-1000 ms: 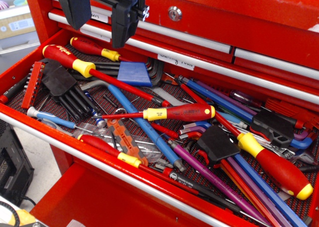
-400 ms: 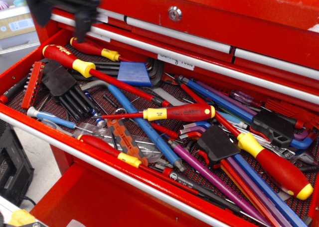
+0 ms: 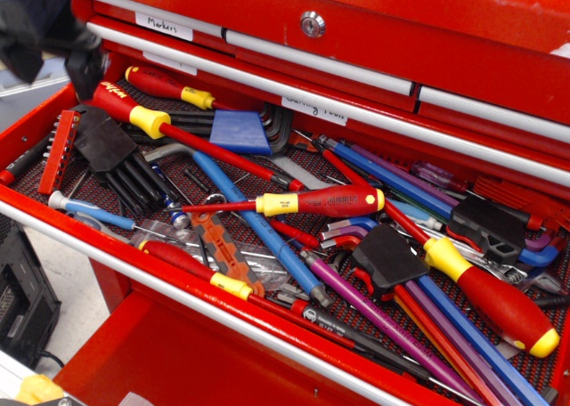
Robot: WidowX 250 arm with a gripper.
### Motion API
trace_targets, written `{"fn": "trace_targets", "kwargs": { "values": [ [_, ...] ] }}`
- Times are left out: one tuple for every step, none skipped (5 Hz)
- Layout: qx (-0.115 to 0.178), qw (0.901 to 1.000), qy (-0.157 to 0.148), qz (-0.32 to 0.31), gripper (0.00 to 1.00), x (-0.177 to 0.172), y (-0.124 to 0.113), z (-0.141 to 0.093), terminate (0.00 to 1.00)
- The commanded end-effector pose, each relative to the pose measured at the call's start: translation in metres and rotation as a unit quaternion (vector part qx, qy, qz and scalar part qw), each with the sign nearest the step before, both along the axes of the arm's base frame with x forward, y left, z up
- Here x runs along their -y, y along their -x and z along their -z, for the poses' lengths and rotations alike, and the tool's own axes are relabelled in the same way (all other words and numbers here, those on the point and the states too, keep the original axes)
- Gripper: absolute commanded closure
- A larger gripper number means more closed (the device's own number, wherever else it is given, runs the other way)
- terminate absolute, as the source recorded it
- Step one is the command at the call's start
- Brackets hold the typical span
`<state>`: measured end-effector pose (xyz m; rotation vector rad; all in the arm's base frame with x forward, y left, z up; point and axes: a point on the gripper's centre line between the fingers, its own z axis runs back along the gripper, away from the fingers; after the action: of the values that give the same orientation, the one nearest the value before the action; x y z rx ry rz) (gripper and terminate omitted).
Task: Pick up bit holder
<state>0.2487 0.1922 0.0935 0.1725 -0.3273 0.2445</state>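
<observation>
The bit holder [image 3: 60, 151] is a narrow red strip with a row of small dark bits. It lies at the far left of the open red drawer [image 3: 223, 312], beside a black fan-shaped hex key set [image 3: 111, 152]. My black gripper [image 3: 53, 63] is blurred at the top left corner, above and behind the bit holder, apart from it. Its jaws seem to stand apart and hold nothing, but the blur hides the gap.
The drawer holds several red-and-yellow screwdrivers [image 3: 312, 201], a blue hex key holder [image 3: 240, 132], long blue and purple drivers [image 3: 383, 321] and black hex key sets [image 3: 387, 259]. Closed red drawers [image 3: 374, 32] rise behind. A black box [image 3: 22, 299] sits at the lower left.
My gripper has moved from the top middle to the far top left and lower, toward the left end of the drawer. The tools have not moved.
</observation>
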Motion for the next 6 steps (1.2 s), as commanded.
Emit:
{"fn": "trace_targets", "kwargs": {
  "values": [
    [-0.008, 0.9999, 0.011, 0.011, 0.0, -0.033, -0.002, 0.015, 0.0],
    [0.007, 0.9996, 0.004, 0.028, 0.0, -0.043, -0.001, 0.028, 0.0],
    [0.023, 0.999, 0.005, 0.038, 0.0, -0.05, -0.001, 0.039, 0.0],
    [0.045, 0.998, 0.004, 0.043, 0.0, -0.056, -0.002, 0.049, 0.0],
    [0.053, 0.9972, 0.014, 0.052, 0.0, -0.057, -0.004, 0.057, 0.0],
    [0.056, 0.9963, 0.027, 0.06, 0.0, -0.056, -0.007, 0.065, 0.0]
  ]
}}
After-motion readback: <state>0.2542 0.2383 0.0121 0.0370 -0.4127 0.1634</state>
